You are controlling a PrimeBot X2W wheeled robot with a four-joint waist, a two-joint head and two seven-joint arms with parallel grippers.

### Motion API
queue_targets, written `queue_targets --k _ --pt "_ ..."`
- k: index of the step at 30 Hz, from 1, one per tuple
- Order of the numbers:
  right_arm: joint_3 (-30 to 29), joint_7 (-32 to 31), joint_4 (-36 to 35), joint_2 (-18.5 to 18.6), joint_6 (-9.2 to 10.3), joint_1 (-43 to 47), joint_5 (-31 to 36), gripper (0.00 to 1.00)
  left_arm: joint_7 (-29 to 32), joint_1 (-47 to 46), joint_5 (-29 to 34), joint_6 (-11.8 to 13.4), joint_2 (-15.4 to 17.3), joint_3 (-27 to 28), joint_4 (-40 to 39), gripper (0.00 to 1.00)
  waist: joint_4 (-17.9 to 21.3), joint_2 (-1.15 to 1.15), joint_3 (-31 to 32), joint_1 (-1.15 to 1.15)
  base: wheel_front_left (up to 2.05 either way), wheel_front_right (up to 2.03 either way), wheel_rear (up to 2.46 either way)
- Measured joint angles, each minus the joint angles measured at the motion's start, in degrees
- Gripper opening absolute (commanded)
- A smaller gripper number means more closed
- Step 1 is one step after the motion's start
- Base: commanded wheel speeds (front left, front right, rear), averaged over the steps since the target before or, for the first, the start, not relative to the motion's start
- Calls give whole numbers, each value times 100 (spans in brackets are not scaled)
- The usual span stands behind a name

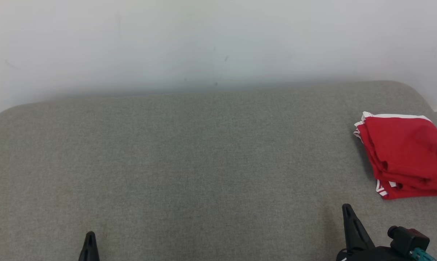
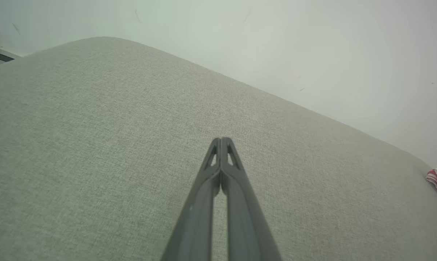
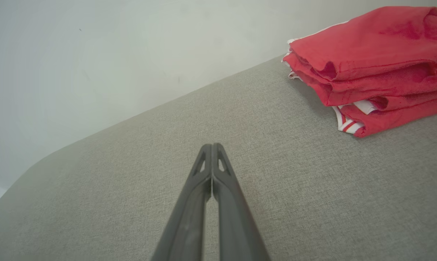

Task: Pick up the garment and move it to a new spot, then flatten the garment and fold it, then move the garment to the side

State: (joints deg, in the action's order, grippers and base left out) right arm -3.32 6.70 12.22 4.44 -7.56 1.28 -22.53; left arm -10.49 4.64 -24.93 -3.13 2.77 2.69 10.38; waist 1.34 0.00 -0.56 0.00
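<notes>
1. Position of the left gripper (image 1: 90, 235): it is seen at the near edge of the bench (image 1: 203, 163), left of centre, with its tips pointed toward the far edge.
2. In the left wrist view the two dark fingers are pressed together from the tips down, and nothing is clamped between them. Bare grey fabric is seen below and around them. The tips do not touch the fabric.
3. The right gripper (image 1: 347, 208) is seen at the near edge, toward the right end of the bench. Its dark wrist housing (image 1: 408, 237), fitted with a teal part, is cut off by the lower right corner of the head view.
4. In the right wrist view its fingers are likewise clenched tip to tip, with nothing gripped. The two grippers are set well apart along the near edge.
5. The middle of the bench is covered in plain grey woven fabric. Its far corners are rounded.
6. The garment (image 1: 403, 152) is laid at the right end of the bench, about midway between the near and far edges. It is located beyond the right gripper and to its right, clear of the fingertips.
7. The garment is red with white trim and is folded into a stack of several layers. White edging is exposed at its far left corner and its near left corner. Its right side is cut off by the head view.
8. A pale, plain wall (image 1: 218, 43) is seen directly behind the far edge of the bench.
</notes>
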Motion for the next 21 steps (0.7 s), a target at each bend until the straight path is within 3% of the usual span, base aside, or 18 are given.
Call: queue_targets --k 21 --pt "-89 -372 47 -44 0 -194 -2026 0 488 -287 -1919 -142 -1 103 99 0 -27 0 8 1 0 0 0"
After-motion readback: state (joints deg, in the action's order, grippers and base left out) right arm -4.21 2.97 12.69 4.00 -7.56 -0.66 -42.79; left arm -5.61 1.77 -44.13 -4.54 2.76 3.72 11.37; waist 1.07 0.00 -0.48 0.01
